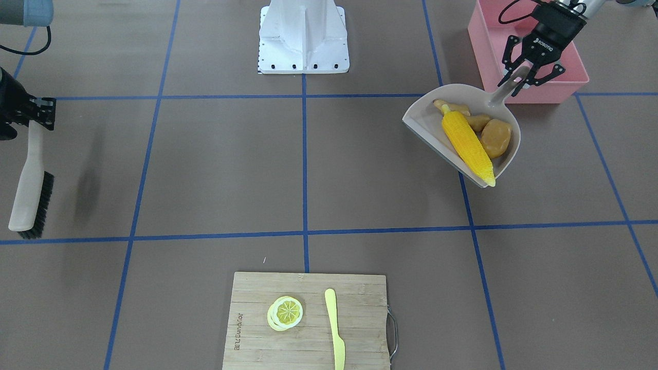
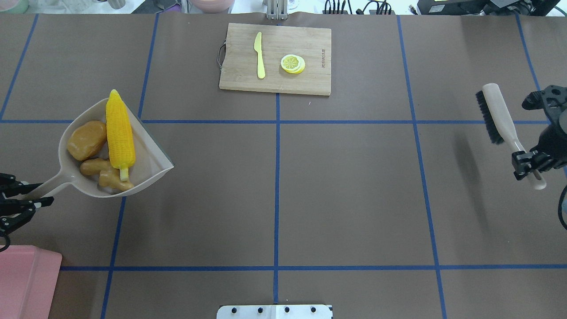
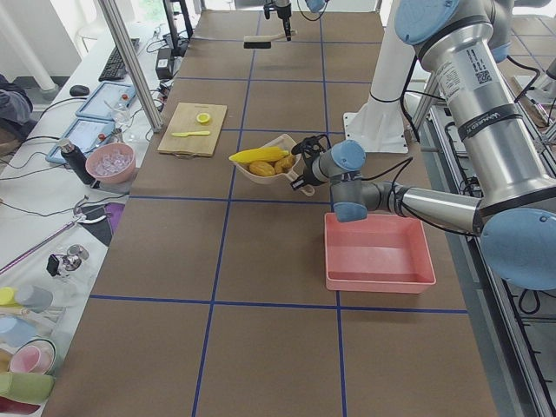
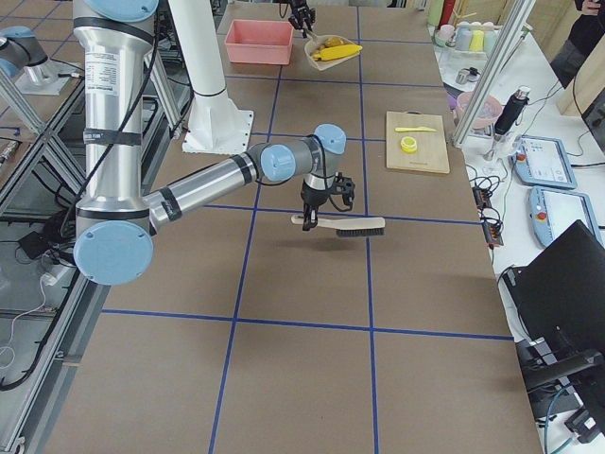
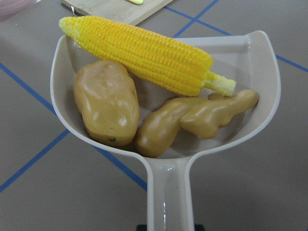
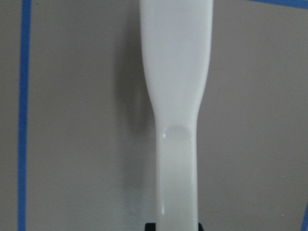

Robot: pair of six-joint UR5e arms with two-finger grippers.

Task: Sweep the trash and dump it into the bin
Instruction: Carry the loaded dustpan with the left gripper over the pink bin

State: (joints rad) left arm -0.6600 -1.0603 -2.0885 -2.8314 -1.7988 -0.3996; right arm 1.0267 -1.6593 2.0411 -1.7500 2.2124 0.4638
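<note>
My left gripper [image 1: 519, 82] is shut on the handle of the beige dustpan [image 1: 426, 123] and holds it above the table, beside the pink bin [image 1: 488, 56]. In the pan lie the yellow corn cob [image 1: 467, 145], the orange-brown potato lump [image 1: 496, 137] and the tan ginger root [image 1: 475, 122]. They show close in the left wrist view: corn cob [image 5: 144, 53], potato lump [image 5: 107, 102], ginger root [image 5: 192, 120]. In the overhead view the dustpan [image 2: 150, 155] is at the left and the bin [image 2: 26, 283] at the lower left corner. My right gripper [image 2: 529, 165] is shut on the brush handle [image 2: 509, 128], held above the table.
A wooden cutting board [image 2: 310, 84] stands at the table's far middle with a lemon slice [image 2: 293, 63] and a pale yellow knife [image 2: 259, 55] on it. The robot's white base [image 1: 303, 36] is at the near middle edge. Blue tape lines cross the brown table.
</note>
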